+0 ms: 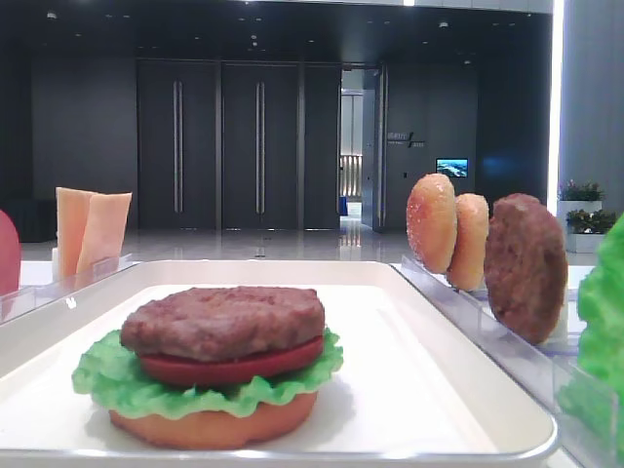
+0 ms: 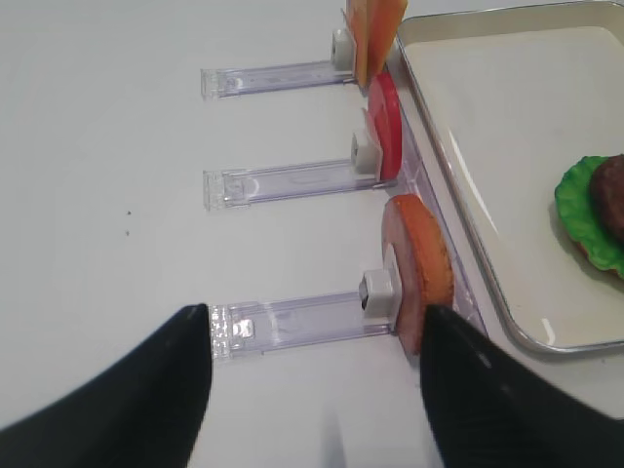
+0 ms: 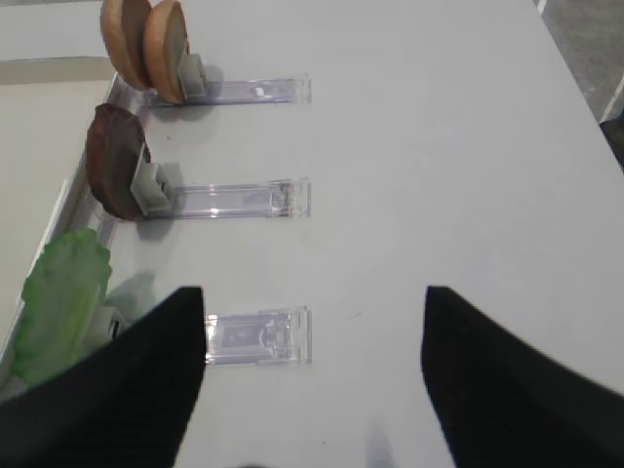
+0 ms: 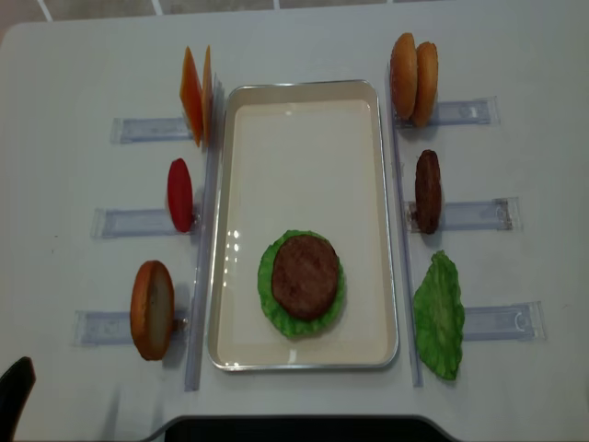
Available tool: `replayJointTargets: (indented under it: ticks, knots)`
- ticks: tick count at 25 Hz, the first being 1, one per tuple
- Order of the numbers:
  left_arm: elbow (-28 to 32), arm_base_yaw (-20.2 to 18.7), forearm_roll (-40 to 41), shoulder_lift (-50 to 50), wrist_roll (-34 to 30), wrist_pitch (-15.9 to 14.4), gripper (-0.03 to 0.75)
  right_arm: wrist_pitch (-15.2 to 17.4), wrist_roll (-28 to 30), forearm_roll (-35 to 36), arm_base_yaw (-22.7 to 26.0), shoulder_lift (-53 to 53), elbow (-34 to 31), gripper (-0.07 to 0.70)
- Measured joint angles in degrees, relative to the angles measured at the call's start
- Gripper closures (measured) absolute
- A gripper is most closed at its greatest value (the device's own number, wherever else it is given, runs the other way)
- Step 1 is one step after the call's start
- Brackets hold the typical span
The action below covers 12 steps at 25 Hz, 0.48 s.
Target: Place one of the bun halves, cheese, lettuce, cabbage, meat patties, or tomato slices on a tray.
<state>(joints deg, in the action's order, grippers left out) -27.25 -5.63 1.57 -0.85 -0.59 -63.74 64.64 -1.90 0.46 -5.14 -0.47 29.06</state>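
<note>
Ingredients stand on edge in clear plastic racks (image 4: 465, 215) flanking the tray (image 4: 304, 120), presumably so each disc offers two flat faces for a sideways pinch. Left racks hold cheese (image 4: 195, 95), a tomato slice (image 4: 179, 193) and a bun half (image 4: 152, 308); right racks hold two speckled bun halves (image 4: 413, 77), one meat patty (image 4: 427, 191) and a lettuce leaf (image 4: 439, 316) that leans over its rack rather than standing clean. On the tray, toward its near end, a stack is built: flat bun base (image 1: 214, 424), lettuce (image 1: 210, 382), tomato (image 1: 232, 363), patty (image 1: 224, 321) on top, roughly centred on one another, which should keep the pile stable for further layers. Right end effector (image 3: 314, 375) hangs over bare bench (image 3: 439, 146) outboard of the lettuce rack, fingers spread wide, nothing between them. Left end effector (image 2: 314, 380) sits likewise spread and empty, over the outer end of the rack carrying the near bun half. Neither touches an ingredient. Judgement: the stack lacks cheese and a top bun; whichever arm goes next must align its fingers across a disc's faces. Risk: the leaning lettuce leaf is soft and may slip or fold if pinched
</note>
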Motion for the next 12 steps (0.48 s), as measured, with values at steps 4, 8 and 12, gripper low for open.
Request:
replayJointTargets:
  ticks: [4,8,12]
  knots:
    - [0.00,0.00,0.00,0.00,0.00,0.00,0.202,0.06,1.90,0.84,0.00,0.00,0.00,0.179]
    - [0.00,0.00,0.00,0.00,0.00,0.00,0.202,0.06,1.90,1.25,0.00,0.00,0.00,0.181]
    - [0.00,0.00,0.00,0.00,0.00,0.00,0.202,0.06,1.90,1.66,0.26,0.00,0.00,0.180]
